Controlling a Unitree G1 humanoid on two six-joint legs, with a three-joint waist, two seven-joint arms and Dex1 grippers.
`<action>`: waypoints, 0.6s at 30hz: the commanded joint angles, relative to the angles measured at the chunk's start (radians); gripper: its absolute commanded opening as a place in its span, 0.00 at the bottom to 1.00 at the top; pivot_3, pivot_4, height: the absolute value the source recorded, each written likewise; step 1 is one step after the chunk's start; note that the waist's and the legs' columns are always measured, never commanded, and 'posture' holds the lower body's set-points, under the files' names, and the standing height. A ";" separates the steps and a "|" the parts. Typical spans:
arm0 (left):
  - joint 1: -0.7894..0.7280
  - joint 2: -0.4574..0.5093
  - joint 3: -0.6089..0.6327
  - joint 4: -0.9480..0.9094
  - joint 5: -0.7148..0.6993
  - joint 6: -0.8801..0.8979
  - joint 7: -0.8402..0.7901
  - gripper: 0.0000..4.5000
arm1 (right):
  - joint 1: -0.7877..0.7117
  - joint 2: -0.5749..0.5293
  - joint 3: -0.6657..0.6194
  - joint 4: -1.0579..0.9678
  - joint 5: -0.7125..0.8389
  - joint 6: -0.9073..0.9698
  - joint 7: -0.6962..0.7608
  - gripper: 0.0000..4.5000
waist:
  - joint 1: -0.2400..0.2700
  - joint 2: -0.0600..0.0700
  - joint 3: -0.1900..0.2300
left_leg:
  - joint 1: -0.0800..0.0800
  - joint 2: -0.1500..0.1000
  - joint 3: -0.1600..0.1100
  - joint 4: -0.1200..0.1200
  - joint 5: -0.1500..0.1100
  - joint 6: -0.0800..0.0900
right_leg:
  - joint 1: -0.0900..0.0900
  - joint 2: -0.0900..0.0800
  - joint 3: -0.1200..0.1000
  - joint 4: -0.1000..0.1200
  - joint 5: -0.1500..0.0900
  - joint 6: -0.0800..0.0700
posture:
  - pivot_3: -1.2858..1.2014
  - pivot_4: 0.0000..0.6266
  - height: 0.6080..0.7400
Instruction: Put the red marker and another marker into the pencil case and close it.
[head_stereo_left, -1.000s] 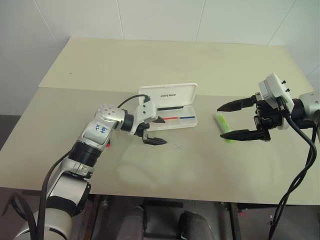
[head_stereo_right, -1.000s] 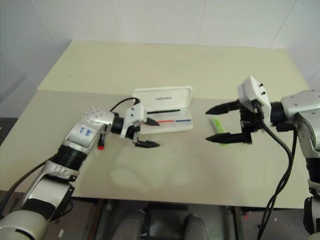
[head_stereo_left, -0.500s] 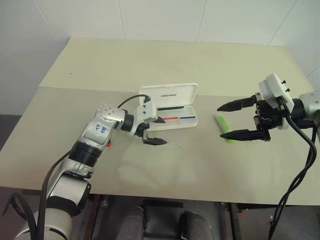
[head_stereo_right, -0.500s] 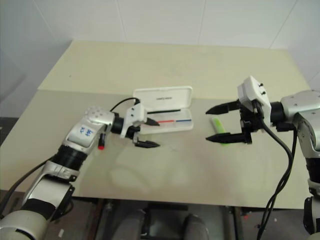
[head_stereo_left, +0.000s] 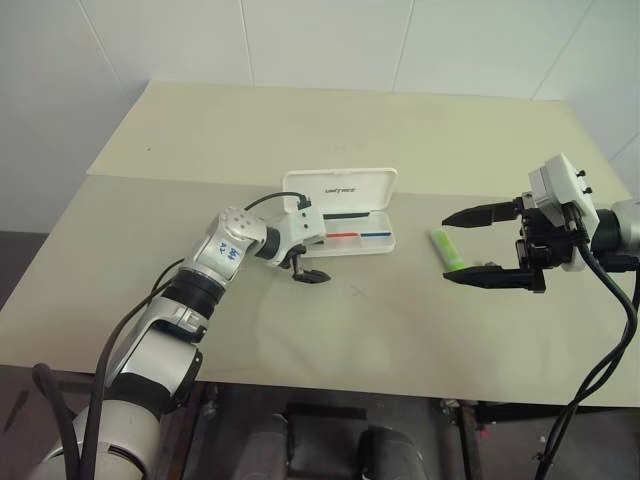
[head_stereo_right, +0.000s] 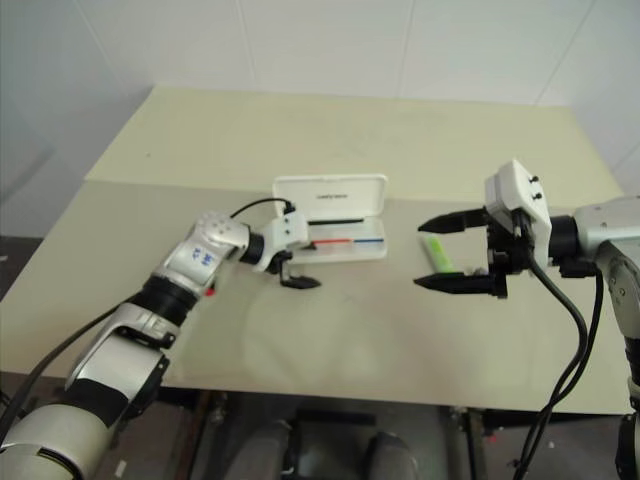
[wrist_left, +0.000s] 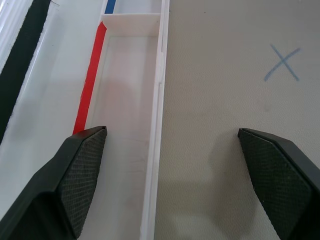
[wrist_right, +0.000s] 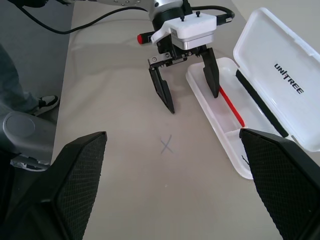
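The pencil case (head_stereo_left: 341, 187) lies open mid-table, lid up, with red and blue stripes in its tray (wrist_left: 125, 100). My left gripper (head_stereo_left: 313, 260) is open at the case's left end. One finger (wrist_left: 80, 170) is over the tray and the other (wrist_left: 275, 175) over the table, straddling the near wall. The red marker's cap (wrist_right: 143, 38) peeks out beside my left forearm (head_stereo_right: 207, 292). The lime-green marker (head_stereo_left: 445, 248) lies right of the case. My right gripper (head_stereo_left: 448, 248) hangs open above it, pointing left.
A pencilled X (head_stereo_left: 358, 291) marks the table in front of the case. The table's near edge (head_stereo_left: 330, 400) runs below both arms, and a seam (head_stereo_left: 150, 178) crosses behind the case. A person's leg and shoe (wrist_right: 44, 102) stand beyond the table's near edge.
My left gripper has moved forward and down to the case's left end, still open. The right gripper has held its place. The camera has shifted slightly.
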 joint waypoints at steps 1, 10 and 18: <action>0.005 0.003 -0.007 0.049 0.047 0.007 0.017 0.88 | -0.006 -0.025 -0.035 -0.026 0.018 -0.002 -0.008 1.00 | 0.000 0.000 0.000 | 0.000 0.000 0.000 0.000 0.000 0.000 | 0.000 0.000 0.000 0.000 0.000 0.000 | 0.52 0.24 1.00; -0.001 0.008 0.049 0.020 0.002 0.002 -0.030 0.25 | -0.021 -0.023 -0.024 -0.017 0.010 -0.005 -0.016 1.00 | -0.001 0.000 0.000 | -0.001 0.000 0.000 0.000 0.000 0.000 | -0.001 0.000 0.000 -0.001 0.000 0.000 | 0.52 0.24 1.00; 0.176 0.132 0.063 -0.425 -0.046 0.095 -0.144 0.00 | -0.024 -0.036 -0.032 -0.013 0.010 -0.002 -0.016 1.00 | -0.005 0.000 0.001 | -0.004 0.001 0.002 -0.003 0.000 0.000 | -0.005 0.001 0.002 -0.002 0.000 0.000 | 0.52 0.24 1.00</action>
